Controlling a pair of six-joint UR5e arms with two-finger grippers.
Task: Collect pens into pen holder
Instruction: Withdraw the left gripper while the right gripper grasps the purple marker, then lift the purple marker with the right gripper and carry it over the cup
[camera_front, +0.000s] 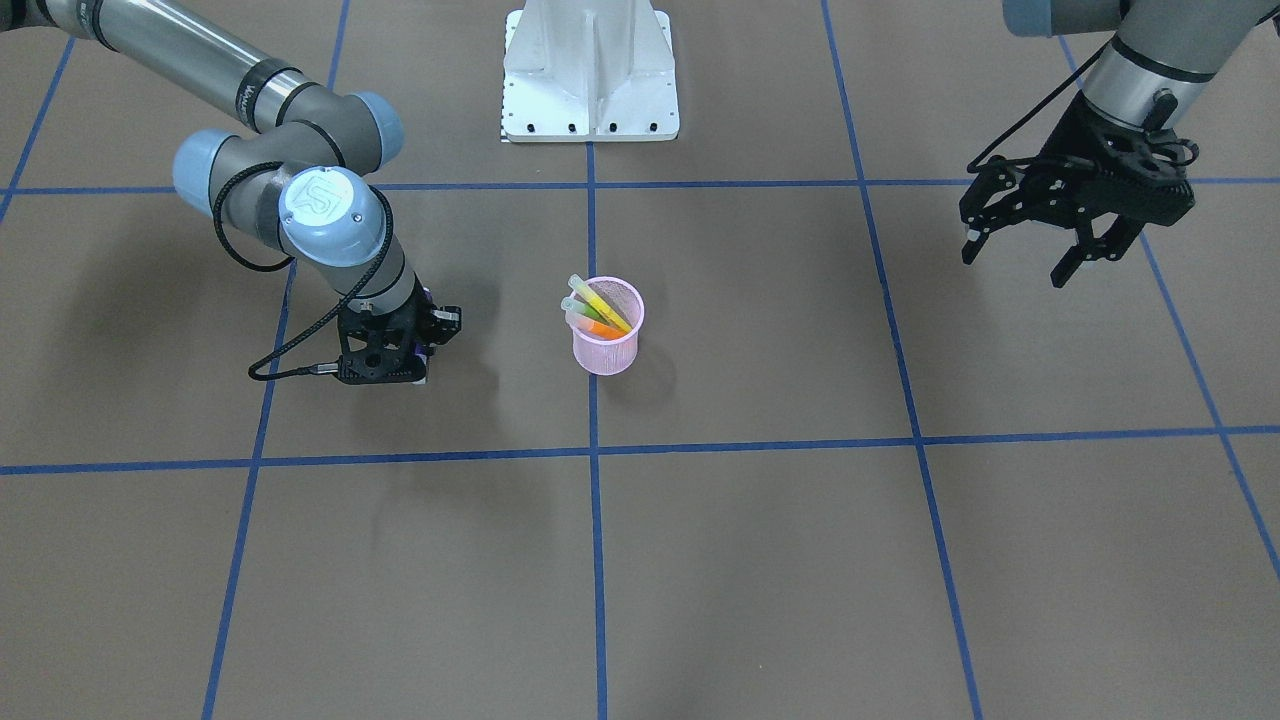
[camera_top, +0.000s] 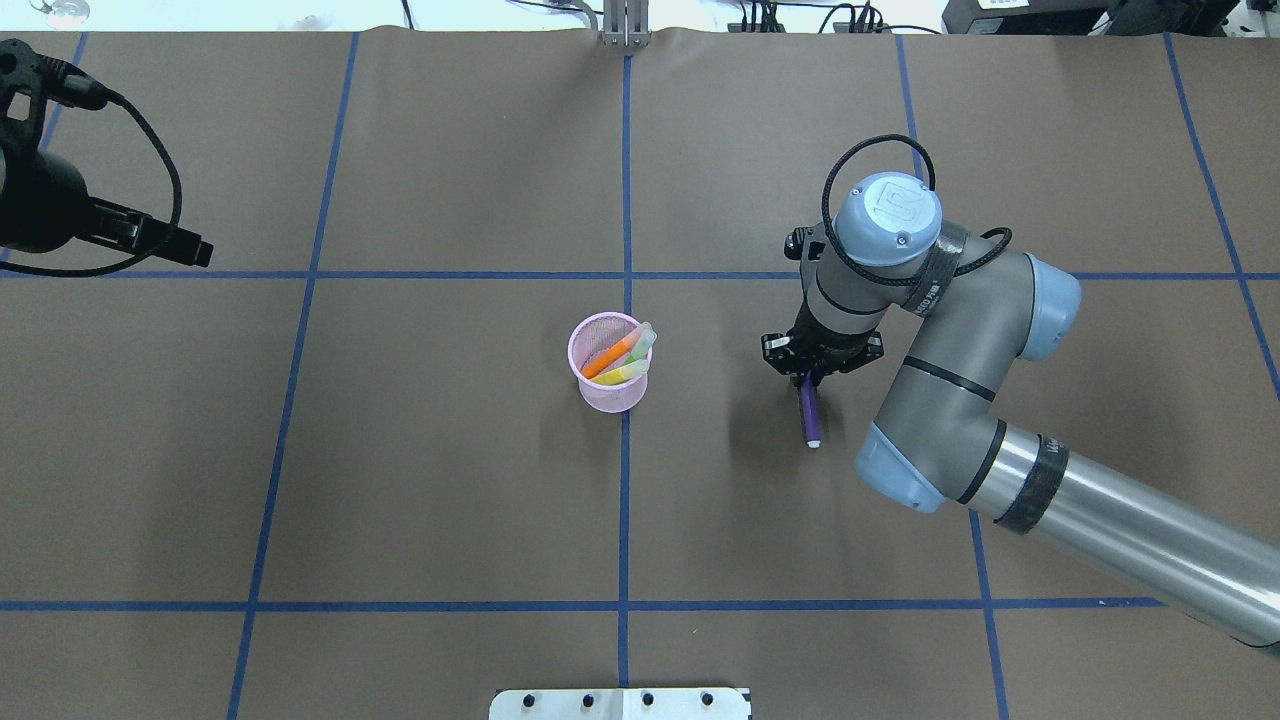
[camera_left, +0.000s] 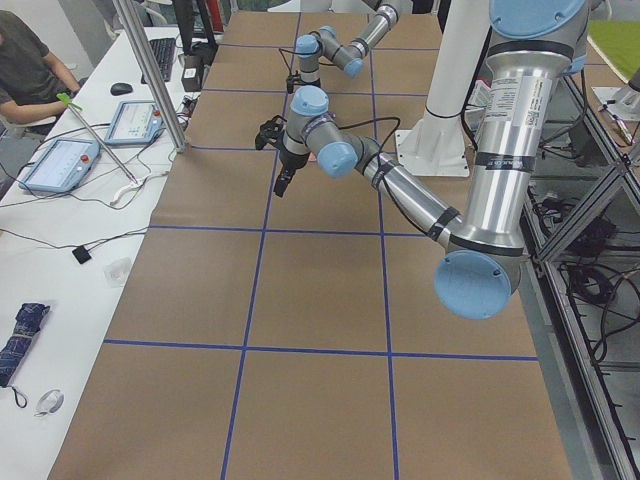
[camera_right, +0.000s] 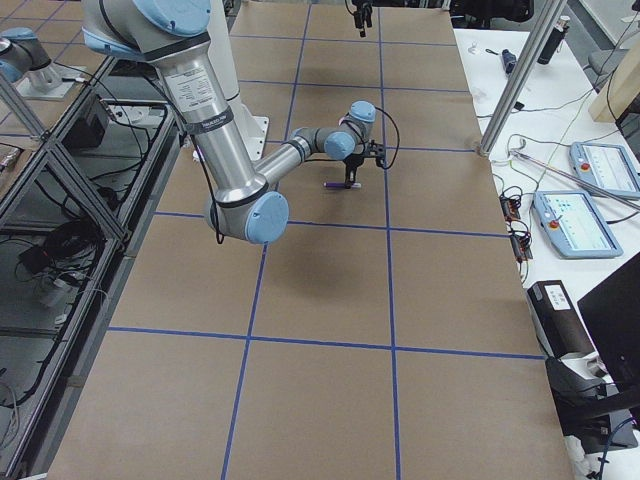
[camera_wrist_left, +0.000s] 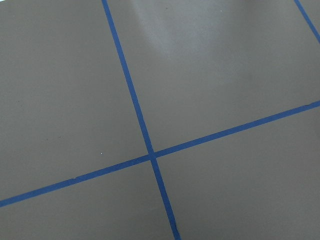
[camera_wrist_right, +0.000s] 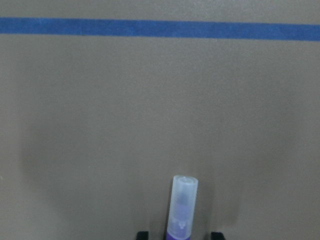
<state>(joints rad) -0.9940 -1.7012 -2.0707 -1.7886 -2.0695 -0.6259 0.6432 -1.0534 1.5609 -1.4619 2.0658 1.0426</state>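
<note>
As three pens (camera_top: 620, 362) already stand in the cup, step: picking up the fourth, judged the last one left out.
Cup (camera_top: 610, 395): pink mesh, upright near the middle of the surface (camera_top: 400, 450); its orange, yellow and green pens lean roughly toward 2 o'clock in the overhead view.
Purple pen (camera_top: 809, 415): flat on the surface at 3 o'clock of the cup, well apart from it, pale cap toward 6 o'clock.
Right gripper (camera_top: 808, 385): low over the pen's body end. The wrist view shows its fingers (camera_wrist_right: 143, 236) spread, one each side of the barrel with a gap, not pinching yet.
Left gripper (camera_front: 1015, 265): fingers spread, holding nothing, hanging above the surface far off at 9 o'clock.
Next move: probably closing on the barrel, lifting, carrying toward 9 o'clock, tipping the pen upright and releasing above the rim.
Care: the leaning pens crowd the cup's 2 o'clock side, so the 8 o'clock side looks freer.
</note>
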